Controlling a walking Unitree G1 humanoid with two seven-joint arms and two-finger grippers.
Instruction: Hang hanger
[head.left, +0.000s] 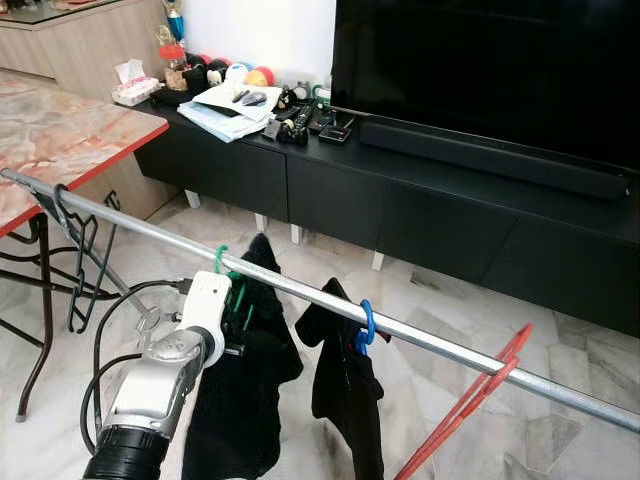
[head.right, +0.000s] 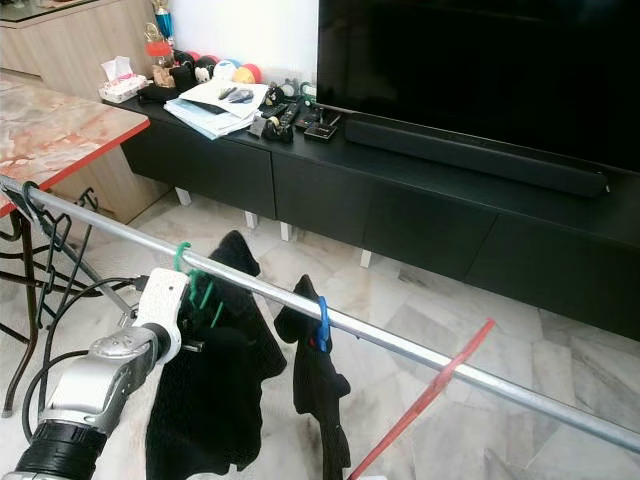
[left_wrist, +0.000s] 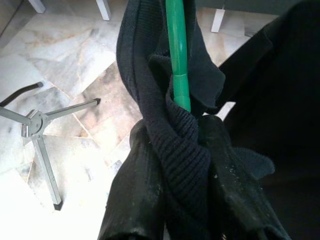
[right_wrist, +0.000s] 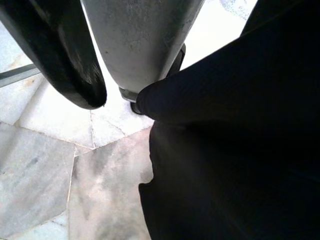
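- We see our left pincer (left_wrist: 182, 150) clamped on the green hanger (left_wrist: 177, 55) and the black knit garment (left_wrist: 150, 75) draped on it.
- Its hook sits over the metal rail (head.left: 430, 335), beside the blue hanger (head.left: 365, 325).
- We cannot tell whether the right pincer is parted or closed.

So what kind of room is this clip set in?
Most likely a home living room: a large television above a long black media cabinet, marble floor tiles, and a metal drying rail with hung clothes.
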